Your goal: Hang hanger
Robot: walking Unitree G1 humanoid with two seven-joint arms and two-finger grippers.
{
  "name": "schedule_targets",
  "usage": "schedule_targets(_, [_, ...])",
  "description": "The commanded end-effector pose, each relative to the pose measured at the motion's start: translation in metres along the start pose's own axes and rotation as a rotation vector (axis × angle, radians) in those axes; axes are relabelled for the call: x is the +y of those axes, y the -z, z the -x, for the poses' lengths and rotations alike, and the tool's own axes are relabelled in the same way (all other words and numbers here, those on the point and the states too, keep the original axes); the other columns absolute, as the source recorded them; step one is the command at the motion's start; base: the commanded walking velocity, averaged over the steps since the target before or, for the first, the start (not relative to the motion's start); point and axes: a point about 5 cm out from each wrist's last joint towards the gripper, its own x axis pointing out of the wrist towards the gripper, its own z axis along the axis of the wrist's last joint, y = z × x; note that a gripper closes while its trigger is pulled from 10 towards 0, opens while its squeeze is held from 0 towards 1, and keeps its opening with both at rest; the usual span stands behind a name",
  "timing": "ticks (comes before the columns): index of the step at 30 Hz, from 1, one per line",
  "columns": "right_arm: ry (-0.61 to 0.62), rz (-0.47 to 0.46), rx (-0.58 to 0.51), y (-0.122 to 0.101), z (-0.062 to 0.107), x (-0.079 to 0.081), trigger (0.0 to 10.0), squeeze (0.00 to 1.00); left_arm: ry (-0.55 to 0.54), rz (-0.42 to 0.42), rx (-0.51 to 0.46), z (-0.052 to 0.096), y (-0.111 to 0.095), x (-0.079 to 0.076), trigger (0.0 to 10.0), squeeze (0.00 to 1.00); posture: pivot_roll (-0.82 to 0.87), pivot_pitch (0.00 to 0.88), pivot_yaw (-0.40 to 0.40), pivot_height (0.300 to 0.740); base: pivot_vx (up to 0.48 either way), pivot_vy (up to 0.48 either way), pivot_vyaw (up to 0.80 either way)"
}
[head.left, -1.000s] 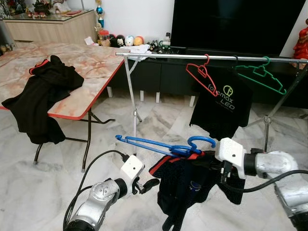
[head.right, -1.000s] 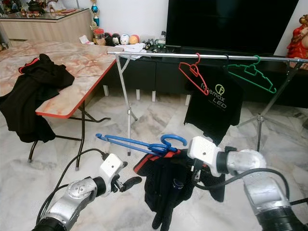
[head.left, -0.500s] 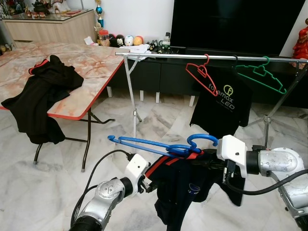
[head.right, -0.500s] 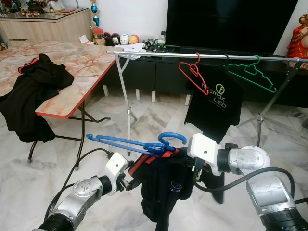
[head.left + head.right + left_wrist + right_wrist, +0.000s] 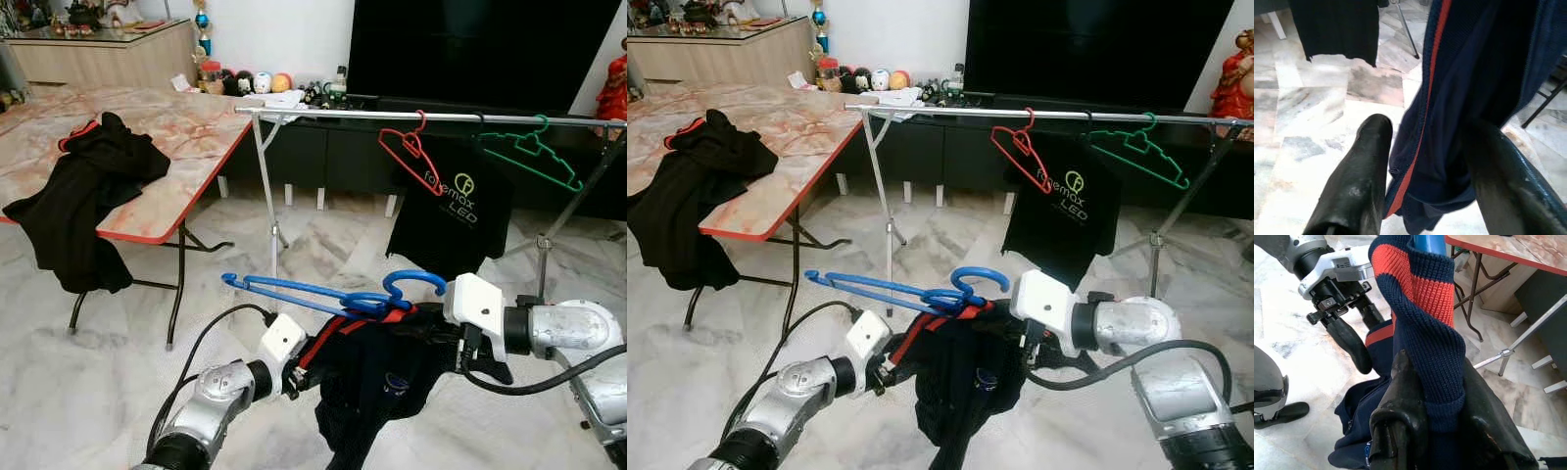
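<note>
The right gripper was clamped on the collar of the navy garment, which hung low on the blue hanger, well short of the rail. The left gripper stood with its 2 fingers apart around a fold of the garment, not yet closed. The hanger looked half seated in the garment, so lifting could let it slip out and drop.

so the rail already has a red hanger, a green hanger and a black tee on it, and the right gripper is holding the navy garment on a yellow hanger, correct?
One thing is off: the hanger carrying the navy garment is blue, not yellow, as the left eye view shows. The rest holds: the rail carries a red hanger, a green hanger and a black tee, and the right gripper is clamped on the garment's knit collar.
</note>
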Motion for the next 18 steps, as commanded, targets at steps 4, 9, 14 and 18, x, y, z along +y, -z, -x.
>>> schedule_targets(4, [0.037,0.027,-0.003,-0.0063,0.0065,-0.0082,0.0,0.00,0.019,0.022,-0.002,-0.0004,0.0013,-0.0015,0.0,0.00,-0.07,0.000,-0.028,0.740,0.000,0.000,0.00])
schedule_targets(9, [0.044,0.024,0.000,-0.0051,0.0051,-0.0087,0.0,0.00,0.024,0.036,0.000,-0.0009,0.0017,-0.0021,0.0,0.00,-0.07,0.000,-0.028,0.740,0.000,0.000,0.00])
schedule_targets(14, [0.046,0.023,0.005,-0.0044,0.0042,-0.0092,0.0,0.00,0.026,0.040,0.006,-0.0001,0.0030,-0.0022,0.0,0.00,-0.07,0.000,-0.030,0.740,0.000,0.000,0.00])
schedule_targets(18, [0.045,0.023,0.003,-0.0047,0.0036,-0.0091,0.0,0.00,0.025,0.044,0.007,-0.0002,0.0032,-0.0025,0.0,0.00,-0.07,0.000,-0.030,0.740,0.000,0.000,0.00])
